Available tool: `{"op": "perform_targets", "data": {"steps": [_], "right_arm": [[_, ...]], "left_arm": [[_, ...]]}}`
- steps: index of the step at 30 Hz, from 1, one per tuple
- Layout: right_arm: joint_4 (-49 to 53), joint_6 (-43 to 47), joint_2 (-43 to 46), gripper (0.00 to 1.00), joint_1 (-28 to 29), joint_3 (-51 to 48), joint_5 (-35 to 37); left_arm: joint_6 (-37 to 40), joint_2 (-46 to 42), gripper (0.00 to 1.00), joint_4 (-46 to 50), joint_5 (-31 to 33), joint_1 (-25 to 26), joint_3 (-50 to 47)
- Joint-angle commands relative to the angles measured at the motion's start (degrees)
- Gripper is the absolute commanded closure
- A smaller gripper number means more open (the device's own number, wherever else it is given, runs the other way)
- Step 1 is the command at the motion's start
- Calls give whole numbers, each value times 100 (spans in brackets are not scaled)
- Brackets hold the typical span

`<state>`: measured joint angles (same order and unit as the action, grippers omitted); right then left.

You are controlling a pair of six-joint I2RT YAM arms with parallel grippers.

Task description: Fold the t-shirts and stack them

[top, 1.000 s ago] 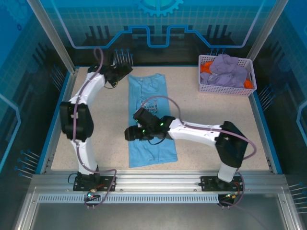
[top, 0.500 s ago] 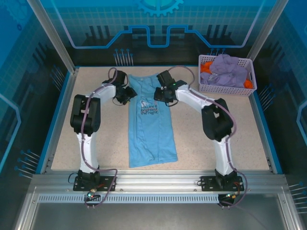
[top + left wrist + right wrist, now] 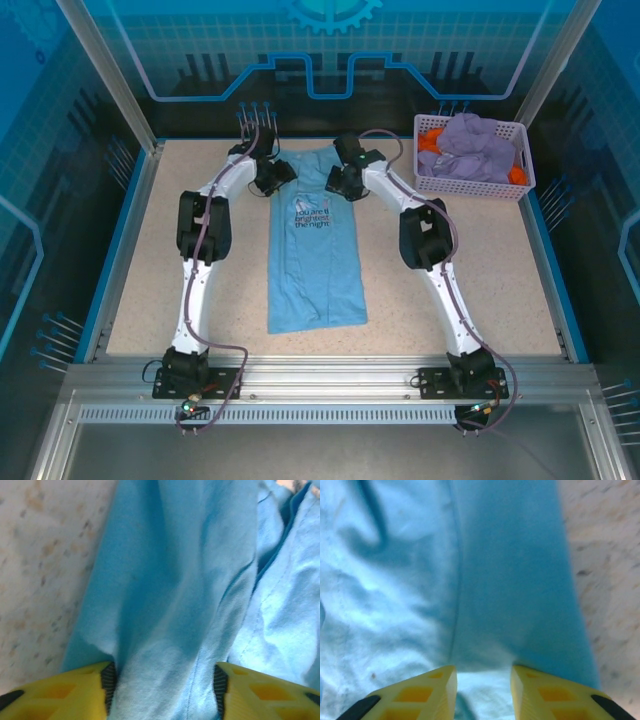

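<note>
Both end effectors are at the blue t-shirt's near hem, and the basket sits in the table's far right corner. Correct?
Not the hem: the top external view shows the left end effector and right end effector at the far collar end of the blue t-shirt. The basket is in the far right corner.

The shirt is soft, matt cloth. The table looks speckled, grainy and dull. The basket is plastic mesh, the fingers smooth yellow plastic, the rail brushed metal.
</note>
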<state>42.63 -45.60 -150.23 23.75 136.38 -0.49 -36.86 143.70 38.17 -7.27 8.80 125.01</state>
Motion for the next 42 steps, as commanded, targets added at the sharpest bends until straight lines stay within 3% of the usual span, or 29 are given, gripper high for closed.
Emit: {"op": "perform_targets", "data": {"steps": [1,4,8,12,19,24,26,31,37,42], "right_arm": [[322,-92,-297,58,-122,212,-366],[222,-32,-21,45,-186,307,-653],[-127,140,1067,34,-130,-222,-915],[-905,475,3074,28,14,-2322,-1118],[-2322,469,7064,26,81,-7693,-1277],[-1881,235,8738,28,199,-9723,-1544],[-1840,155,8975,32,344,-10179,-1793],[-1800,-51,8853,36,1006,-10562,-1273],[-1822,-146,7707,47,1746,-10053,-840],[-1922,-312,7403,50,2078,-9925,-587]], "left_arm": [[32,118,33,473,-123,-44,247],[-9,-184,19,387,-238,-104,234],[-24,-984,8,344,-370,-124,72],[-76,-2730,4,-211,-339,13,-1478],[-825,-6260,14,-1541,-496,508,-6263],[-1122,-7877,33,-1030,-387,1311,-8456],[-1344,-8331,37,-915,-515,1609,-9086],[-1831,-9015,46,-851,-449,2062,-10036],[-1956,-8665,51,-1291,-588,2281,-10328],[-1930,-8465,54,-1413,-524,2407,-10392]]}}
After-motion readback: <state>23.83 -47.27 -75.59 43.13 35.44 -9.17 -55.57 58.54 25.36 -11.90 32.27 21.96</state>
